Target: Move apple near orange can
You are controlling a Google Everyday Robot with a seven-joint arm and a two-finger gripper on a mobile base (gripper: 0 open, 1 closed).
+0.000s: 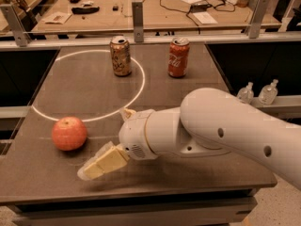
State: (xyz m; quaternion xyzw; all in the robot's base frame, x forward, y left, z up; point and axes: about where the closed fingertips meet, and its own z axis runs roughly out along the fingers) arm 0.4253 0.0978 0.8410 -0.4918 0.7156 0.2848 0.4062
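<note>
The red-orange apple sits on the dark table at the front left, just outside a white circle line. The orange can stands upright at the back, inside the circle's far right edge. My gripper is low over the table just right of the apple and not touching it. It is open and empty. One pale yellow finger points front-left, and only the tip of the other finger shows behind the wrist. My white arm covers the table's front right.
A red Coca-Cola can stands upright to the right of the orange can. A rail with metal posts runs behind the table, with a cluttered wooden desk beyond. Two small clear bottles stand off the right side.
</note>
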